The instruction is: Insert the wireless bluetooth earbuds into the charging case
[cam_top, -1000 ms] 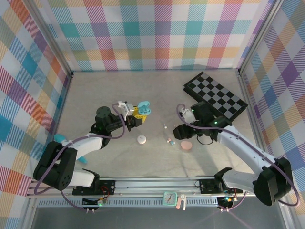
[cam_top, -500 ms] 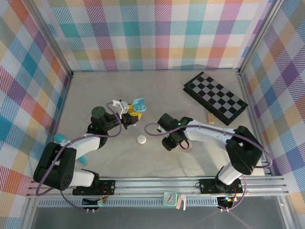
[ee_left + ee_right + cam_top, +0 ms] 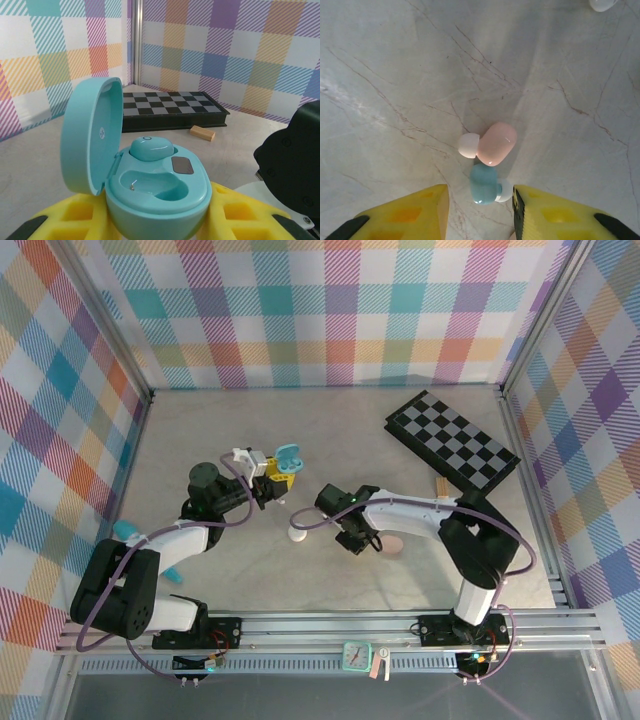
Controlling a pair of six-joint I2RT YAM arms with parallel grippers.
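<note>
My left gripper (image 3: 270, 480) is shut on the teal charging case (image 3: 288, 456), holding it above the table with its lid up. In the left wrist view the case (image 3: 157, 192) has one teal earbud (image 3: 151, 148) seated in the far slot, and the near slot is empty. My right gripper (image 3: 352, 538) points down at the table, open. Its yellow pads (image 3: 405, 215) stand either side of a teal earbud (image 3: 483, 184) lying on the surface. The right pad is almost at the bud's white tip, the left pad apart. A pink earbud (image 3: 495, 143) lies just beyond, touching it.
A white oval case (image 3: 297, 533) lies left of the right gripper, and a pink one (image 3: 393, 545) lies right of it. A chessboard (image 3: 452, 445) and a small wooden block (image 3: 441, 487) sit at the back right. A teal object (image 3: 125, 531) lies by the left arm.
The right arm has turned and come down to stand over the loose earbuds, and its jaws have narrowed. The left gripper has drifted slightly left with the teal case.
</note>
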